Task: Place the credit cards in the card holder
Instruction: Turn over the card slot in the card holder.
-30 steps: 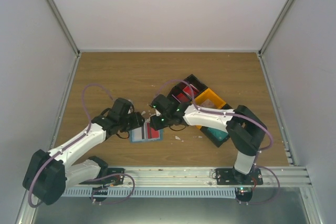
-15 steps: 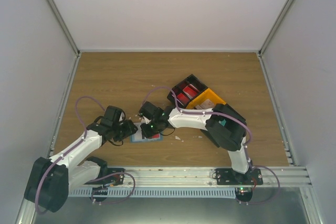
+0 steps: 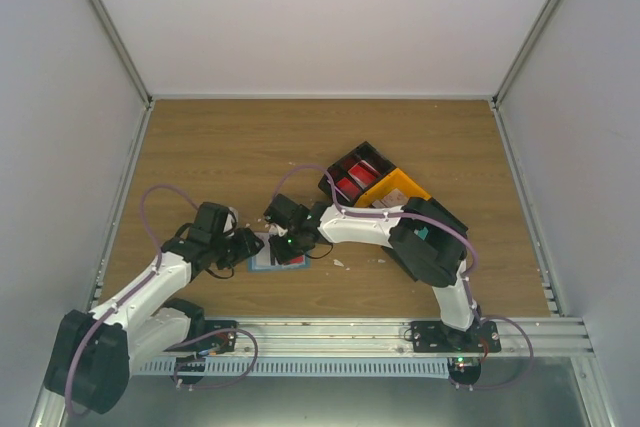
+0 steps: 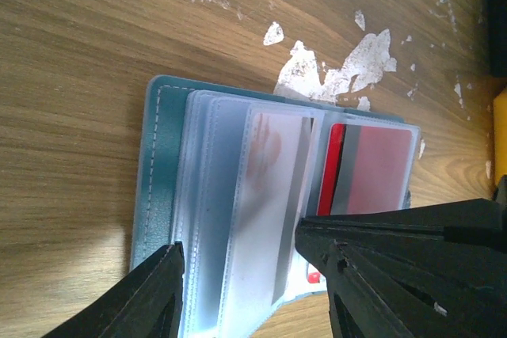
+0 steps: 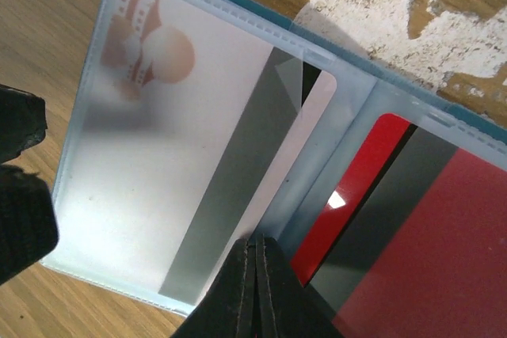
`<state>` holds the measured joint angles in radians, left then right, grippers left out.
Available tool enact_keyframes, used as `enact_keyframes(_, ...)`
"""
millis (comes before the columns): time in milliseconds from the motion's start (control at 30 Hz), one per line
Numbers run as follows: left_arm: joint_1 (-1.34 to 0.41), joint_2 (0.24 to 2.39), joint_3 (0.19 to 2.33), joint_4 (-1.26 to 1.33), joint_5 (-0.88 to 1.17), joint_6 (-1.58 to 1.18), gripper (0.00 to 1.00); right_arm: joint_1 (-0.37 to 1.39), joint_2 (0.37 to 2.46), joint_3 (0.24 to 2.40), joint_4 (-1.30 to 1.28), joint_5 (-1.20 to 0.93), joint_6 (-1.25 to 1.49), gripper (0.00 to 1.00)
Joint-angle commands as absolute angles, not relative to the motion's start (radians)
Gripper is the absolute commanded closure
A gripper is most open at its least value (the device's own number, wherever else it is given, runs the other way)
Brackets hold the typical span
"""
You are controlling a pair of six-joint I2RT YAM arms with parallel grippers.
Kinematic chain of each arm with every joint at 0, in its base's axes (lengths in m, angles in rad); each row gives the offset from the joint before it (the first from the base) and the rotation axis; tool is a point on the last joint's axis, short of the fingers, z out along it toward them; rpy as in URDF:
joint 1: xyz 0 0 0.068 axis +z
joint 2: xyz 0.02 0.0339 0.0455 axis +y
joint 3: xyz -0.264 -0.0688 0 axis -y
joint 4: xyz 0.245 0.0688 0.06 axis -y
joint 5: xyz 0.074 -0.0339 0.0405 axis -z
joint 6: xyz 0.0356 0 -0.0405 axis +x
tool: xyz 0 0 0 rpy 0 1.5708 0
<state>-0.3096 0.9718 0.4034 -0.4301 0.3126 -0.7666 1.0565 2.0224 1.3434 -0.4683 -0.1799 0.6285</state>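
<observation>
Teal card holder (image 4: 162, 187) holds two credit cards (image 4: 376, 168); right gripper (image 5: 256, 275) clenched, left gripper (image 4: 238, 243) released.

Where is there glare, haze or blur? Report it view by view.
Left wrist: a bright glare patch on the table at lower left; the card holder has hazy sleeves. Right wrist: a small glint on the red card; the shut right end effector is soft, out of focus. Top external: even light, no strong glare.

Wood-grain table (image 4: 71, 53); card holder (image 4: 162, 156) sleeves glossy plastic.
</observation>
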Motion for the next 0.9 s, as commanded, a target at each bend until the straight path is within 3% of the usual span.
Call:
enact_keyframes(0,-0.291,0.958,0.402,-0.377,0.374,-0.755,0.49,1.06,2.054,1.347,-0.528,-0.136,0.636,1.0)
enact_keyframes(533,-0.269,0.976,0.371,-0.339,0.407,-0.758,0.55,1.027,2.018,1.276,-0.471,-0.176,0.636,1.0)
enact_keyframes(867,-0.268,0.991,0.369,-0.316,0.44,-0.748,0.66,1.012,2.008,1.261,-0.453,-0.204,0.634,0.99)
